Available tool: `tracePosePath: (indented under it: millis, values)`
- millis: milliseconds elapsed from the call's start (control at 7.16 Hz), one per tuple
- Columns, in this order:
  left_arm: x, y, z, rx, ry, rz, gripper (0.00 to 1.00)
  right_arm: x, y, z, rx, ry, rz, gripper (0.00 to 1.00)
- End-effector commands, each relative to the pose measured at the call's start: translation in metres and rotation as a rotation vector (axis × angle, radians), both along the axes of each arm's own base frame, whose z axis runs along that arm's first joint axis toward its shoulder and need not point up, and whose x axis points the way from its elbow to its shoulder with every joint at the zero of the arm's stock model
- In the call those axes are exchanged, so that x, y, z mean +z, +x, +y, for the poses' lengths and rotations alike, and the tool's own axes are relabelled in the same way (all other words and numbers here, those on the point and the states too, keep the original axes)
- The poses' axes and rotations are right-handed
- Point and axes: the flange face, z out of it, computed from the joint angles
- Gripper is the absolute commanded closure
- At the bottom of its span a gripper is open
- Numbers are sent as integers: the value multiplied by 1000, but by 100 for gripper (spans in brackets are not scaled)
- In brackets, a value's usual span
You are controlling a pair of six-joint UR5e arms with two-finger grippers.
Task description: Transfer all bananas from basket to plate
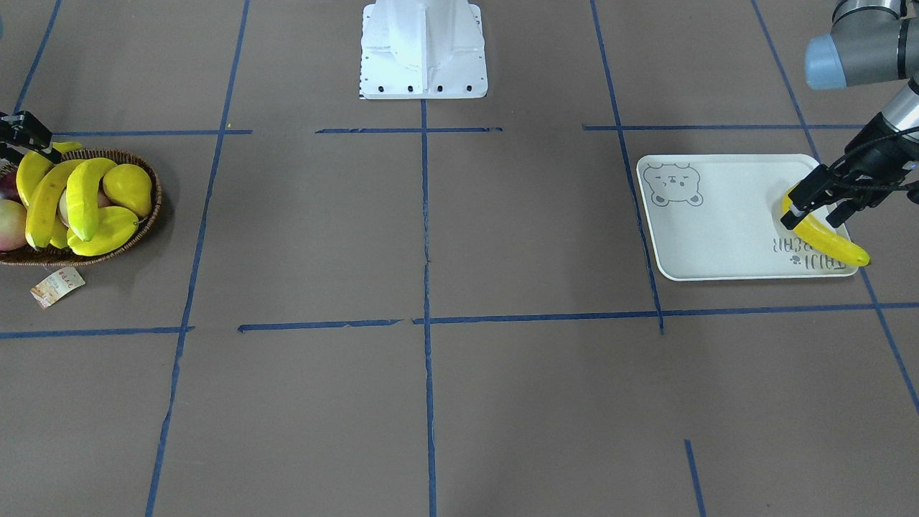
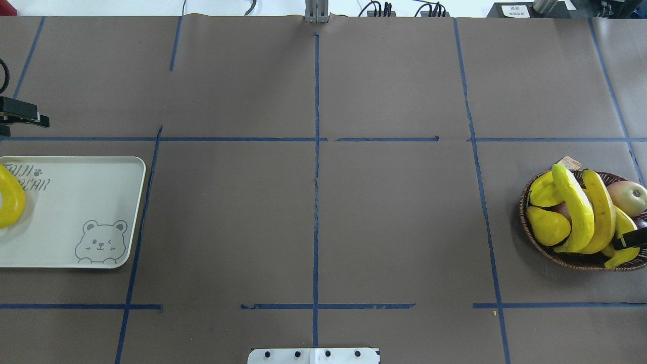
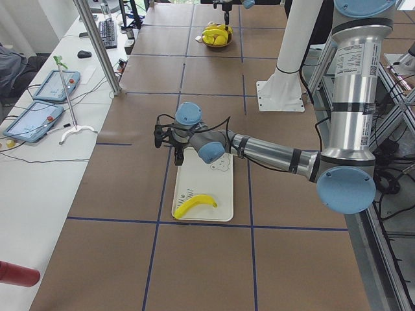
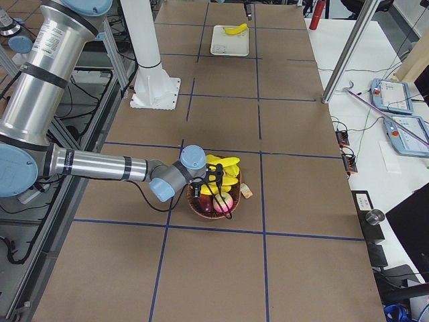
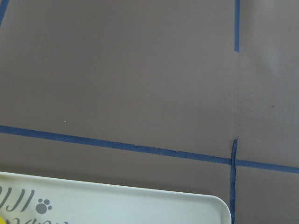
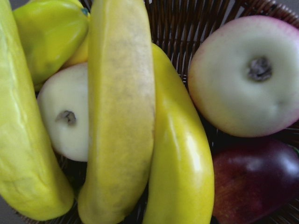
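Reaching low over the basket (image 2: 571, 263), the right claw (image 2: 629, 239) hung close above it; it was partly open, though whether its opening was changing could not be told. The left claw (image 1: 826, 206) hovered spread and empty near the lettered end of the plate (image 1: 718, 215). One banana (image 1: 826, 240) lay slantwise on that end; three bananas (image 2: 576, 212) lay in the basket, lengthwise toward the robot.
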Motion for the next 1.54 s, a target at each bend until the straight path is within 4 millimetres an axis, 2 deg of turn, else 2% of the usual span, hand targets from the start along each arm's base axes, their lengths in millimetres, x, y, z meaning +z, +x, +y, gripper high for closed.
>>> tracePosePath:
  millis: [0, 279, 698, 1256, 1396]
  values:
    - [0, 0, 0, 0, 0, 0, 0, -4, -1, -2, 2, 10, -5, 99]
    - [1, 0, 0, 0, -2, -1, 0, -13, 4, 0, 9, 24, -13, 100]
    - [1, 0, 0, 0, -2, -1, 0, -18, 30, -8, 80, 38, -19, 100]
    - [2, 5, 2, 11, -4, -2, 0, -82, 54, -20, 153, 53, -37, 100]
    - [3, 5, 2, 11, -5, -2, 0, -86, 62, -21, 176, 58, -39, 100]
